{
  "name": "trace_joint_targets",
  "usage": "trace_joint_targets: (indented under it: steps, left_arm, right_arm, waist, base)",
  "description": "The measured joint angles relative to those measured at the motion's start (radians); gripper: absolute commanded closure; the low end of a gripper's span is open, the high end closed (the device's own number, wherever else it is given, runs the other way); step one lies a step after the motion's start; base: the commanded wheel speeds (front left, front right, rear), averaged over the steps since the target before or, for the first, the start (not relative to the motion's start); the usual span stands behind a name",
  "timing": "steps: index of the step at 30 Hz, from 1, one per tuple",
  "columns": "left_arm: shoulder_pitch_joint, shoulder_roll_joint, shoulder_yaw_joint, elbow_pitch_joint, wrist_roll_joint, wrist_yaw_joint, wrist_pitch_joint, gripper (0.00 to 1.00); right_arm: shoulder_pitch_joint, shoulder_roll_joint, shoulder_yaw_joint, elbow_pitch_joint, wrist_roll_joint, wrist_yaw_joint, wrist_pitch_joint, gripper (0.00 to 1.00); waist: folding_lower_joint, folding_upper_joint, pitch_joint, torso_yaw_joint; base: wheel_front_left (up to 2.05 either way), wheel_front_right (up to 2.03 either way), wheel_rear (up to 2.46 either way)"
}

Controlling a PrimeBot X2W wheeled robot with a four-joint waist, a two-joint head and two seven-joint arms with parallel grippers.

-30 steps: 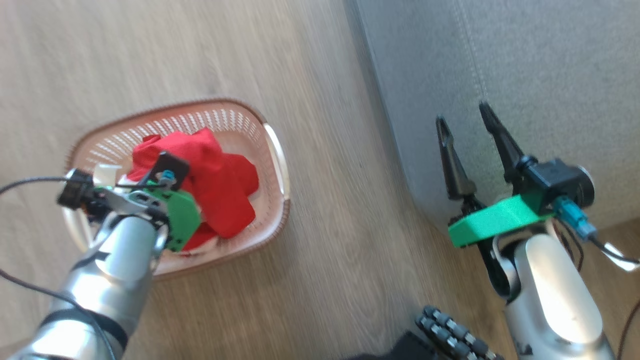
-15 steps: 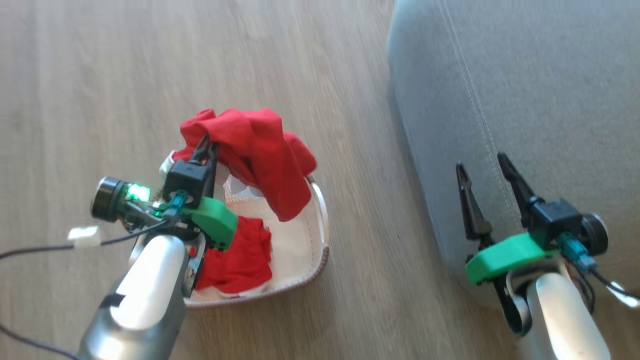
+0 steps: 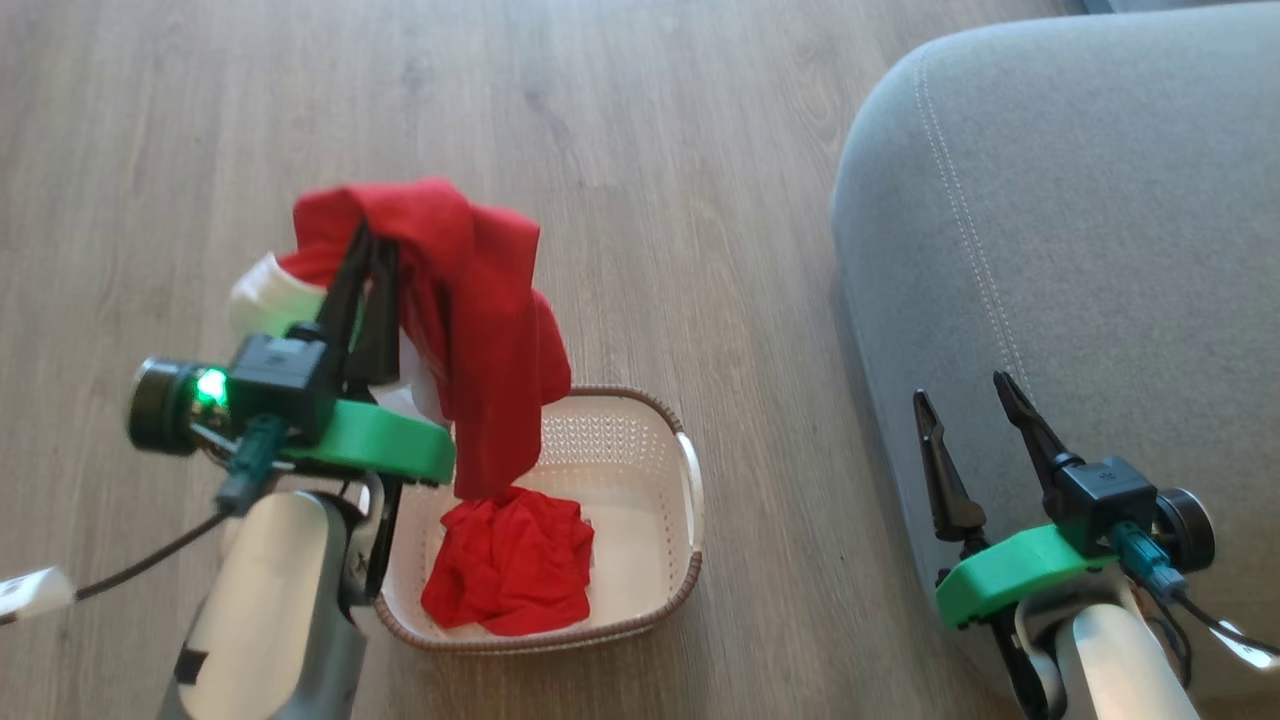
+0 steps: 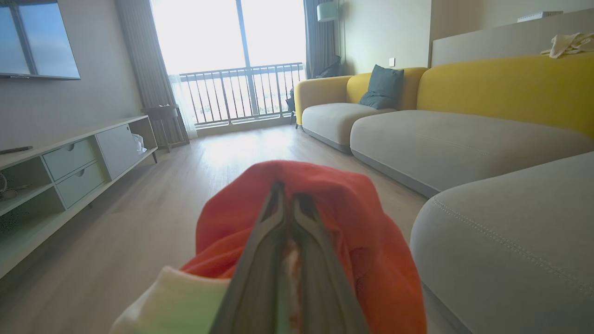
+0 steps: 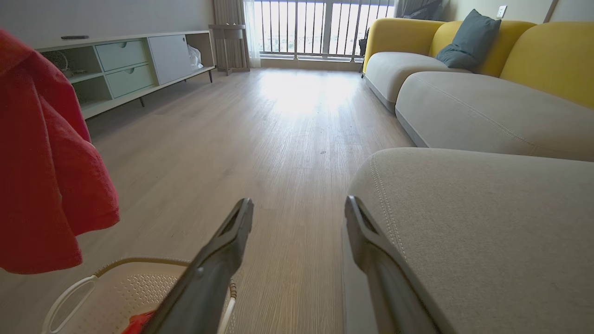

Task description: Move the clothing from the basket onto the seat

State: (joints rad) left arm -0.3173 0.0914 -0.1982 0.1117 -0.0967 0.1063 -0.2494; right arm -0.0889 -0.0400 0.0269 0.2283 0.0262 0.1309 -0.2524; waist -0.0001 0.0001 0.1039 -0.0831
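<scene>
Two red garments to track, and they sit at different heights. Your left tool (image 3: 372, 240) is clamped on the upper garment (image 3: 480, 330), with its fingers pressed together and red cloth bunched over the tips. In the left wrist view, the left tool (image 4: 287, 189) is buried in the fabric, with a white panel showing at the lower left.

The upper garment drapes off the fingers and hangs over the basket (image 3: 690, 500). Its lowest fold reaches down to the lower garment (image 3: 510, 565); you cannot tell whether the two touch. The lower garment lies crumpled inside the basket, towards the near left of its bottom.

The basket stands on the wooden floor (image 3: 650, 150), near the seat (image 3: 1100, 250), with a strip of bare boards between them.

Over on your other side, the right tool (image 3: 960, 390) has its fingers spread wide apart. It hovers at the seat's edge, just beside the pale stitching. In the right wrist view, one finger of the right tool (image 5: 298, 202) crosses the basket rim, and the other lies against the seat's rounded grey corner.
</scene>
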Motion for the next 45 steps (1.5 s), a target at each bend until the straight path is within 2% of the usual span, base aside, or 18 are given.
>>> trace_joint_targets:
  steps: [5,10,16,26,37,45]
  left_arm:
    - [0.001,-0.029,0.034,-0.121,0.000,-0.031,-0.003,1.00]
    - [0.000,-0.036,0.039,-0.202,0.000,-0.050,-0.003,1.00]
    - [-0.001,-0.042,-0.017,-0.248,-0.001,-0.085,-0.007,1.00]
    - [0.062,-0.044,-0.202,-0.257,-0.037,-0.085,-0.007,1.00]
    - [0.065,-0.043,-0.224,-0.256,-0.051,-0.059,-0.007,1.00]
    - [0.065,-0.043,-0.222,-0.256,-0.051,-0.059,-0.007,1.00]
  right_arm:
    - [0.001,-0.007,-0.001,-0.002,0.000,0.000,0.000,0.00]
    - [0.012,-0.016,0.002,-0.005,0.000,0.000,0.000,0.00]
    - [0.056,-0.016,0.007,-0.006,0.000,0.000,0.000,0.00]
    - [0.059,-0.017,0.006,-0.007,0.002,0.000,0.000,0.00]
    - [0.059,-0.023,0.005,-0.007,0.002,0.000,0.000,0.00]
    - [0.059,-0.024,0.007,-0.016,0.002,0.000,0.000,0.00]
  waist:
    - [0.0000,0.0000,-0.027,0.018]
    - [0.0000,0.0000,-0.047,0.026]
    - [0.0000,0.0000,-0.068,0.026]
    - [0.0001,0.0000,-0.073,0.019]
    - [0.0001,0.0000,-0.074,0.010]
    - [0.0001,0.0000,-0.080,0.002]
  base:
    - [0.00,0.00,0.00]
    - [0.00,0.00,0.00]
    - [0.00,0.00,0.00]
    - [0.00,0.00,0.00]
    - [0.00,0.00,0.00]
    - [0.00,0.00,0.00]
